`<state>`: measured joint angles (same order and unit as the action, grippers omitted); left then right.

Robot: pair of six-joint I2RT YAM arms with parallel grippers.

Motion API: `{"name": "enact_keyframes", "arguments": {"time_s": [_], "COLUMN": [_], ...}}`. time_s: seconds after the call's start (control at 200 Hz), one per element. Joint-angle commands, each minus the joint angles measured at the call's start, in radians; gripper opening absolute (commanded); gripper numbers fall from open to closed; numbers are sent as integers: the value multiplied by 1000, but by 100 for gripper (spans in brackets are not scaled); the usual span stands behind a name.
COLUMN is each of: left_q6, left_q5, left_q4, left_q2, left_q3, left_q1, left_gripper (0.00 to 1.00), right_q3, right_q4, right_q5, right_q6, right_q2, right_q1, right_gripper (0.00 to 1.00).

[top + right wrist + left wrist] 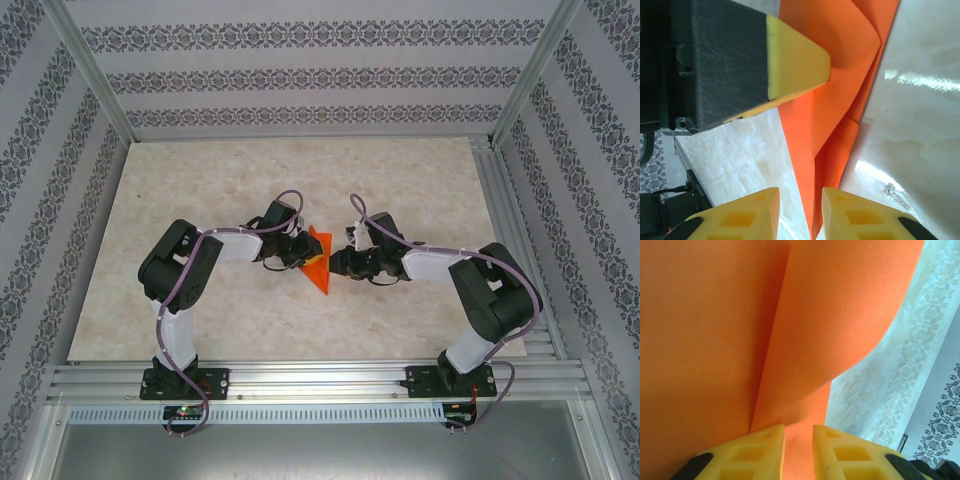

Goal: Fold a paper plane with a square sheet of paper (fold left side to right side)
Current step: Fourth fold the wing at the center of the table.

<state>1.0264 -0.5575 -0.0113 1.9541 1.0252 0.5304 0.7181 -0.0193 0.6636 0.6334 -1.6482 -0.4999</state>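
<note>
The bright orange paper plane (319,261) lies on the marble table (400,180) between both grippers, pointed tip toward the near edge. My left gripper (302,250) is at its left edge. In the left wrist view the orange paper (740,330) curves up close in front, and the gripper (798,429) is open with paper showing in the gap. My right gripper (338,263) is open on the right side. In its wrist view the paper's folded layers (840,100) taper to a tip between the parted fingers (800,195). The left gripper's yellow pad (797,57) rests on the paper.
A metal rail (320,380) carrying both arm bases runs along the near edge. Patterned walls (300,75) and aluminium posts (95,75) enclose the table on three sides. Bare marble lies beyond and beside the paper.
</note>
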Motion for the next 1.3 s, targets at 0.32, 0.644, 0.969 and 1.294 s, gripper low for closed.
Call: {"name": "enact_keyframes", "arguments": {"time_s": [0.32, 0.644, 0.969, 1.294], "left_q6": [2, 3, 4, 6], "left_q5": [97, 95, 94, 93], "left_q4": [69, 67, 59, 57], "left_q2": [39, 40, 44, 45], "left_q3": [-39, -40, -42, -45], "left_q1": [-18, -19, -18, -19], "left_gripper": [24, 24, 24, 24], "right_q3": [-1, 9, 37, 99], "right_q4": [23, 80, 146, 154], "right_q5": [-11, -58, -98, -96], "right_q6": [-6, -36, -69, -73], "right_q2": [-48, -31, -19, -57], "right_q1": [-81, -92, -97, -120], "right_gripper": [26, 25, 27, 24]}}
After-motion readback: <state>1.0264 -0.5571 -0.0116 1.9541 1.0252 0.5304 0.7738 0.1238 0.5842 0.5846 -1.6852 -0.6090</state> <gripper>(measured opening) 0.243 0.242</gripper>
